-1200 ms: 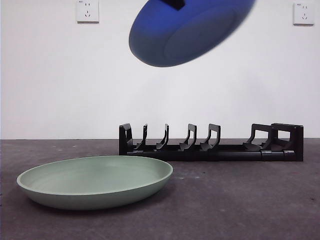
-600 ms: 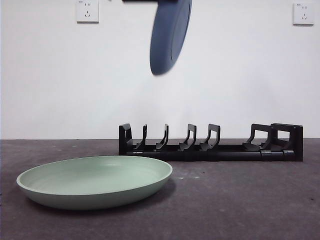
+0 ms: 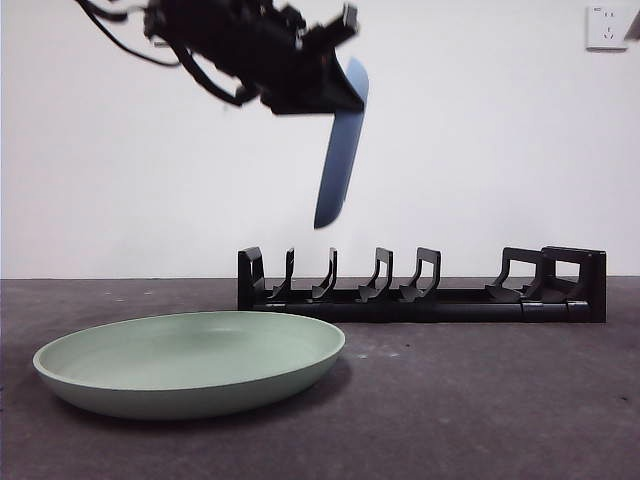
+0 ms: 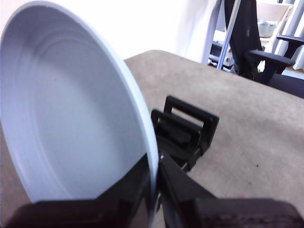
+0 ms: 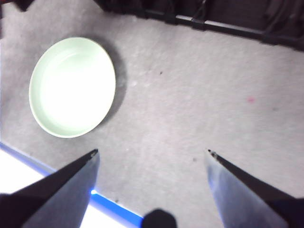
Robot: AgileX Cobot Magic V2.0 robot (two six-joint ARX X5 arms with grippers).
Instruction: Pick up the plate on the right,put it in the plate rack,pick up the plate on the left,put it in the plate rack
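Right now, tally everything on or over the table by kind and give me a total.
Plates: 2, a blue plate held on edge above the rack by the left gripper, and a green plate lying flat on the table.
Plate racks: 1, the black plate rack, with no plate in it.
Total: 3

Office or lab: desk chairs [image 4: 259, 52], wall sockets [image 3: 607, 27]
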